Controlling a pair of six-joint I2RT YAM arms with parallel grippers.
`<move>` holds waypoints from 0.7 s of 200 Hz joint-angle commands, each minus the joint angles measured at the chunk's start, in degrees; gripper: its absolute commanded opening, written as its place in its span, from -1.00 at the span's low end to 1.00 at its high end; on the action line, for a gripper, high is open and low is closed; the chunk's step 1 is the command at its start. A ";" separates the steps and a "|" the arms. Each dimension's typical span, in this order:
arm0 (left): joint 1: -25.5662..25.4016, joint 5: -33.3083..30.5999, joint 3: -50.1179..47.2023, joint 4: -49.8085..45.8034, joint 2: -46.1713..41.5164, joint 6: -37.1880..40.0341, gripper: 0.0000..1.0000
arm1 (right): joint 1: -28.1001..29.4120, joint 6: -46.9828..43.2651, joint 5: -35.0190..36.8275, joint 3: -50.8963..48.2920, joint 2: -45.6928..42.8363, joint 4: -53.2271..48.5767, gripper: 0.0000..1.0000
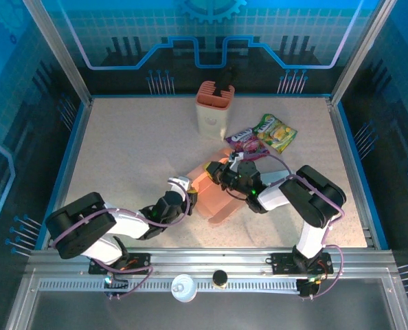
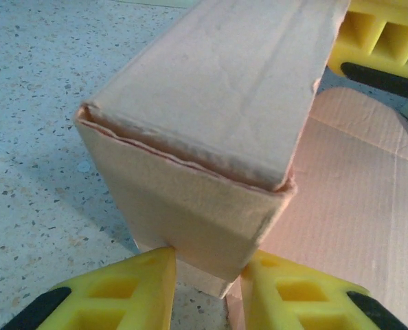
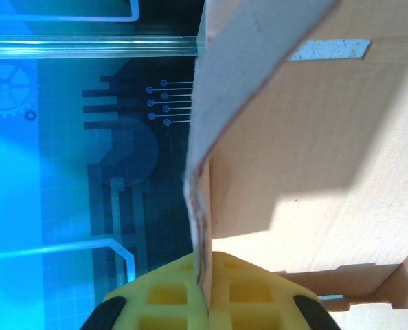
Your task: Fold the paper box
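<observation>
The left gripper jaws flank the paper box corner, possibly gripping it.

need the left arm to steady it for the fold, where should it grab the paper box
I'd take the paper box by its folded upright wall, at the end facing the left gripper, one finger on each flat side. That wall stands off the table with parallel faces; the flat panel lying beside it gives no edge to pinch.

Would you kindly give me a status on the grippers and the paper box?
Left gripper straddles paper box corner, grip unclear. Right gripper shut on a box wall edge. Box half-formed. Snack packets behind it, apart.
</observation>
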 commanded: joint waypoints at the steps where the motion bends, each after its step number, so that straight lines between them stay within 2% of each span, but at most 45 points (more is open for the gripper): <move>1: -0.49 -3.38 1.61 2.61 0.76 -0.68 -0.38 | 1.42 0.48 0.47 -1.10 1.38 0.98 -1.00; 35: -0.51 -4.18 1.58 3.74 1.87 -0.94 -0.39 | 1.63 0.85 0.46 -1.16 1.78 1.27 -1.00; 81: -1.27 -5.59 2.91 5.42 4.55 -1.20 -0.54 | 2.20 1.96 0.79 -1.56 2.36 2.47 -1.00; 115: -2.60 -9.80 4.22 4.87 5.47 -2.41 -0.61 | 2.86 2.16 2.04 -2.09 2.23 3.02 -1.00; 140: -3.38 -12.59 5.09 3.52 5.60 -4.36 -0.77 | 3.55 2.57 3.07 -2.39 2.80 4.24 -1.00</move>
